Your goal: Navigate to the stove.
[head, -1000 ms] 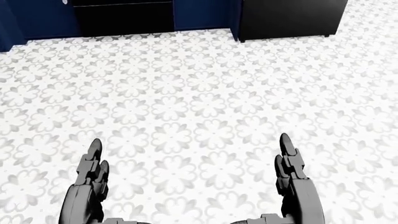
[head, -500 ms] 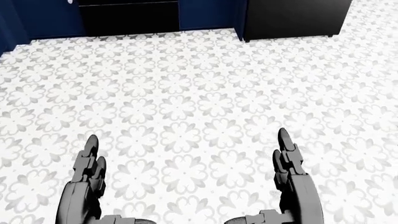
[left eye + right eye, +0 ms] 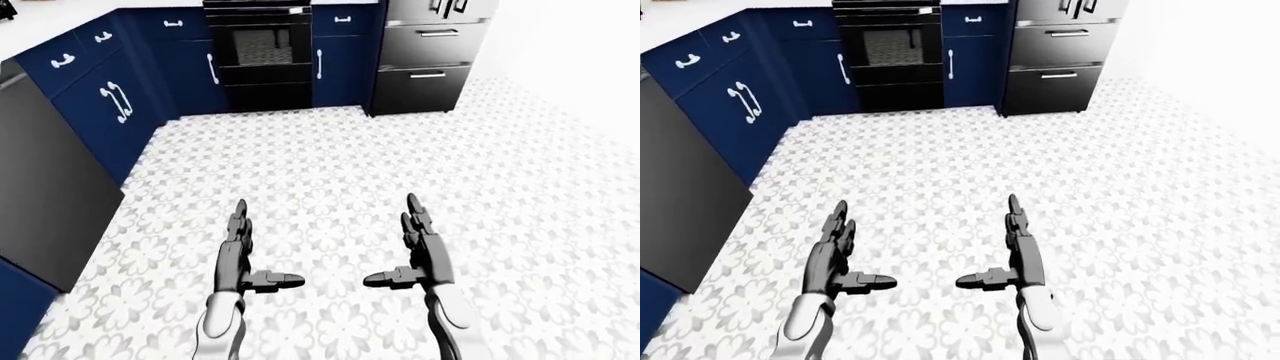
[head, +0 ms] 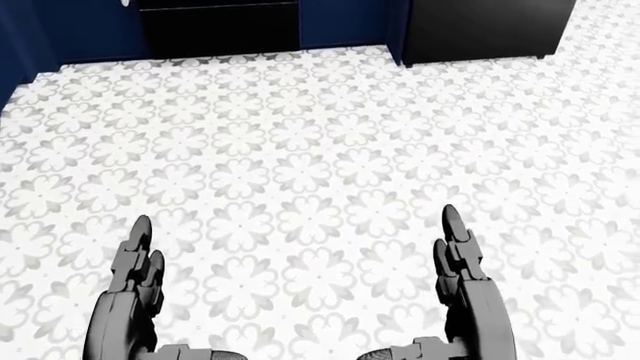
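The stove [image 3: 257, 56] is a black oven front with a window, set between navy cabinets at the top of the left-eye view; it also shows in the right-eye view [image 3: 888, 54], and only its base [image 4: 220, 28] shows in the head view. It lies some way off across the patterned floor. My left hand [image 3: 243, 251] and right hand [image 3: 418, 247] are held out low over the floor, fingers straight, thumbs pointing inward, both open and empty.
A dark fridge with drawers [image 3: 428, 56] stands right of the stove. Navy cabinets [image 3: 100, 97] run down the left side, with a dark appliance panel [image 3: 40, 187] nearer me. White patterned tile floor [image 3: 330, 172] lies between me and the stove.
The whole picture has shifted: the cabinet and fridge bases have slid right in the head view, so the camera has shifted slightly left. The hands keep their pose.
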`<state>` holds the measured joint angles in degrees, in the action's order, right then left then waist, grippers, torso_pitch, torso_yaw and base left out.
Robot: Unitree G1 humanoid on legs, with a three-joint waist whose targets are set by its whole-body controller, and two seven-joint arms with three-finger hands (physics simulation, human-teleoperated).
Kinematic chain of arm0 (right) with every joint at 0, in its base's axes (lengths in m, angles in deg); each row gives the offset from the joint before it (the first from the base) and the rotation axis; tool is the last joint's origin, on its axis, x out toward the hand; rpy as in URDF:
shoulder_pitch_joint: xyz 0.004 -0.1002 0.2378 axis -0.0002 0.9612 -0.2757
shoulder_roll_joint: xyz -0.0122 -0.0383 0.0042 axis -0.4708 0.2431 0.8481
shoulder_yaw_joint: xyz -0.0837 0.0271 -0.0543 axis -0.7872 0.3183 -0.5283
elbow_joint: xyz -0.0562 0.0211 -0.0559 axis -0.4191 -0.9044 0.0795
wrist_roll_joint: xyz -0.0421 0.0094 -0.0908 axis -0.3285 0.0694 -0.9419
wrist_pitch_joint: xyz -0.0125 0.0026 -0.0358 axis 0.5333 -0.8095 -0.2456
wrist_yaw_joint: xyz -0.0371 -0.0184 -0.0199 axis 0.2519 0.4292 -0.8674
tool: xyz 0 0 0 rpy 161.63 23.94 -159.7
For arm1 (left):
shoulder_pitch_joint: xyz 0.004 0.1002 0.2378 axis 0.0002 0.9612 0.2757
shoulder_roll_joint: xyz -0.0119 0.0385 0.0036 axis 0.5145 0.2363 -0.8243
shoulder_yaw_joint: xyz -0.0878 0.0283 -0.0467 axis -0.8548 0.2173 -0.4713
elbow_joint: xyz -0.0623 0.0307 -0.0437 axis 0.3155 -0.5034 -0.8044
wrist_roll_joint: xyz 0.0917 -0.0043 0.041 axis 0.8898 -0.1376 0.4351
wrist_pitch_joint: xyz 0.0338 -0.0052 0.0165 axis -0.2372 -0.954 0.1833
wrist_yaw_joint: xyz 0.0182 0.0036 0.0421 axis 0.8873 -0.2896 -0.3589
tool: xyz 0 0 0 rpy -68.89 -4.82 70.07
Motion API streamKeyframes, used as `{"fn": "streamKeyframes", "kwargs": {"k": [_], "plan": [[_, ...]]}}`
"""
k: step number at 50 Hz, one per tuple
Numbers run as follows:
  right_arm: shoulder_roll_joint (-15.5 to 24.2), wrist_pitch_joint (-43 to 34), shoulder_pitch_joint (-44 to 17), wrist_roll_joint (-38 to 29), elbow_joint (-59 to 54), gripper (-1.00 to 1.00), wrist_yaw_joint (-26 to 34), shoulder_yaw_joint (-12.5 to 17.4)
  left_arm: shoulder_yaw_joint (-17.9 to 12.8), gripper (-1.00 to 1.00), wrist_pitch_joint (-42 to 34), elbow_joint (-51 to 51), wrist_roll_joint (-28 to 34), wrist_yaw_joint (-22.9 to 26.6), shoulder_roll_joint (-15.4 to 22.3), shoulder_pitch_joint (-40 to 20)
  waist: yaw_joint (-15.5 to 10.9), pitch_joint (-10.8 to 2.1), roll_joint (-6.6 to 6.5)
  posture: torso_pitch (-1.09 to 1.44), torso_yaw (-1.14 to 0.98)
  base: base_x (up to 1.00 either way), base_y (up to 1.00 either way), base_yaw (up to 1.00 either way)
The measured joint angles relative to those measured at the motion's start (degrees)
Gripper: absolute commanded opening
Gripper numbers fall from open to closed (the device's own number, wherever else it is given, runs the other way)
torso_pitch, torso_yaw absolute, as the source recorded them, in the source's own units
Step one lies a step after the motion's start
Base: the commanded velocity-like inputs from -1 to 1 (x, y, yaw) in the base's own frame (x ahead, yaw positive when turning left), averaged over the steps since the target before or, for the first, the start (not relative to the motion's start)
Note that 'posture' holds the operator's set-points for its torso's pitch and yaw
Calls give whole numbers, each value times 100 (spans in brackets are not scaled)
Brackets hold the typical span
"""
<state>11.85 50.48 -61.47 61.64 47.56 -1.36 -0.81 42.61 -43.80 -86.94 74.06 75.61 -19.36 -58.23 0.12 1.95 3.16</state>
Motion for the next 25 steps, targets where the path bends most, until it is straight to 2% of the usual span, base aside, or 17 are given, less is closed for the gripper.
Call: {"fn": "streamKeyframes", "kwargs": {"k": [1, 2, 3, 5, 7, 12, 14, 15, 19, 25], "plan": [[3, 1, 10, -2, 23, 100, 3, -13, -5, 100, 9, 18, 0, -1, -4, -9, 12, -23, 88, 0, 0, 0, 26, 0], [34, 2, 20, -6, 17, 100, 2, 8, 21, 100, 13, -7, 0, 0, -42, -22, 62, 2, 0, 0, 0, 0, 27, 0], [35, -29, 50, -14, 13, 100, -6, 30, 59, 100, 8, -37, -1, 7, -53, -1, 83, 12, -28, 0, 0, 0, 26, 0], [33, -104, 125, -23, 30, 100, -27, 57, 108, 100, -32, -97, -1, 31, -58, 33, 97, -32, 8, 0, 0, 0, 26, 0], [37, -130, 111, -27, 47, 100, -34, 60, 96, 100, -56, -93, -1, 39, -53, 30, 90, -55, -43, 0, 0, 0, 30, 0], [29, -139, 88, -23, 198, 100, -33, 36, 66, 100, 1, 10, -1, 25, -49, -14, 94, 1, -392, 0, 0, 0, 34, 0], [34, -130, 66, -15, 171, 100, -26, 44, 77, 100, 17, 22, -1, 27, -51, -20, 100, -13, -611, 0, 0, 0, 33, 0], [34, -131, 58, -12, 187, 100, -22, 41, 75, 100, 22, 31, -2, 28, -48, -16, 81, -54, -772, 0, 0, 0, 31, 0], [-46, -129, 72, -12, 30, 100, 36, -126, -82, 100, -17, -69, 3, -17, 21, 38, -48, -24, -667, 0, 0, 0, 34, 0], [-16, -147, 80, -8, 151, 100, 22, -23, -10, 100, -25, -41, 3, -17, -3, 17, -11, 13, -284, 0, 0, 0, 33, 0]]}}
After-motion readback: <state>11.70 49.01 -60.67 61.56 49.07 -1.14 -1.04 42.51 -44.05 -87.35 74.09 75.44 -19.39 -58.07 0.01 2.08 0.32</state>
